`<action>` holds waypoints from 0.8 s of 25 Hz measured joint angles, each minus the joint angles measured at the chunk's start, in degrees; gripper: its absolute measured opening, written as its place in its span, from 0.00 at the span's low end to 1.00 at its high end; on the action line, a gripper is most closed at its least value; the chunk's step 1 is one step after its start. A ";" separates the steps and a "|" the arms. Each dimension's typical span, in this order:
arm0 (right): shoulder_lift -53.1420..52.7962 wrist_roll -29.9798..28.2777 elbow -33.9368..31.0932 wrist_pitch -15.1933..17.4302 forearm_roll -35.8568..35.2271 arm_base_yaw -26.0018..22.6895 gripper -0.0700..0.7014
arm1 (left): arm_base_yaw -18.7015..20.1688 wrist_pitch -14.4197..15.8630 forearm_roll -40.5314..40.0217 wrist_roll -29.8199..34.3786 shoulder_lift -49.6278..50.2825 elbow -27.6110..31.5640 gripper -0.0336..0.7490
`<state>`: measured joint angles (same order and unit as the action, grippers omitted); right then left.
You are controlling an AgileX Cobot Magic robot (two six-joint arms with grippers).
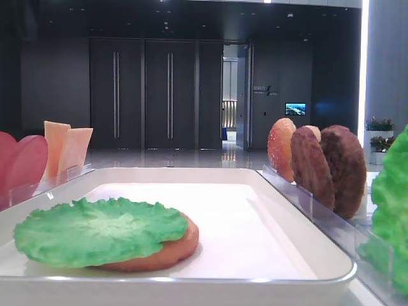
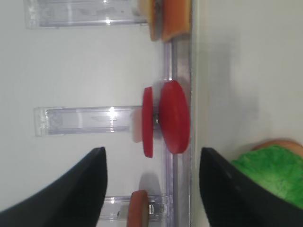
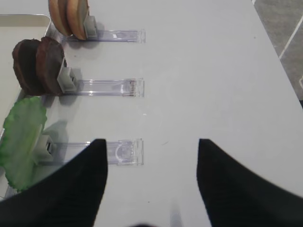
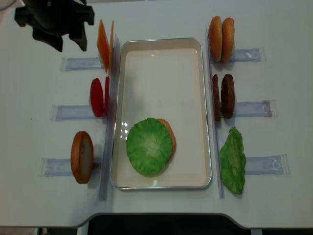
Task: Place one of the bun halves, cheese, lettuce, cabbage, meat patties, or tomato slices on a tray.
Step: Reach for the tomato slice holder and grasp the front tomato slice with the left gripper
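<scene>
The white tray [image 4: 161,58] holds a bun half [image 4: 169,137] with a green lettuce leaf [image 4: 149,146] lying on it; in the exterior view that lettuce [image 1: 95,229] covers most of the bun [image 1: 175,250]. Two tomato slices [image 2: 173,118] stand in a clear rack left of the tray. My left gripper [image 2: 152,163] hangs open above the table short of them, with nothing between its fingers; from overhead it [image 4: 68,43] sits at the far left corner. My right gripper [image 3: 151,142] is open over bare table, right of the racks.
The left racks also hold cheese slices [image 4: 103,44] and a bun half [image 4: 81,156]. The right racks hold two bun halves [image 4: 221,39], two meat patties [image 4: 222,96] and a lettuce leaf [image 4: 232,160]. Clear rack rails [image 3: 106,87] stretch outward over the table.
</scene>
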<state>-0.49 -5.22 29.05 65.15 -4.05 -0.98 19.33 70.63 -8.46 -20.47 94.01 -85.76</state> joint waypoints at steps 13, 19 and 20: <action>0.00 0.00 0.00 0.00 0.00 0.00 0.61 | 7.59 -0.05 -0.80 -6.85 7.92 0.00 0.64; 0.00 0.00 0.00 0.00 0.00 0.00 0.61 | 7.59 -0.05 -0.83 -7.47 8.80 -0.05 0.64; 0.00 0.00 0.00 0.00 0.00 0.00 0.61 | 7.59 -0.05 -0.83 -7.46 8.93 -0.11 0.64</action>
<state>-0.49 -5.22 29.05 65.15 -4.05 -0.98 26.92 70.58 -9.29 -27.93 102.93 -85.87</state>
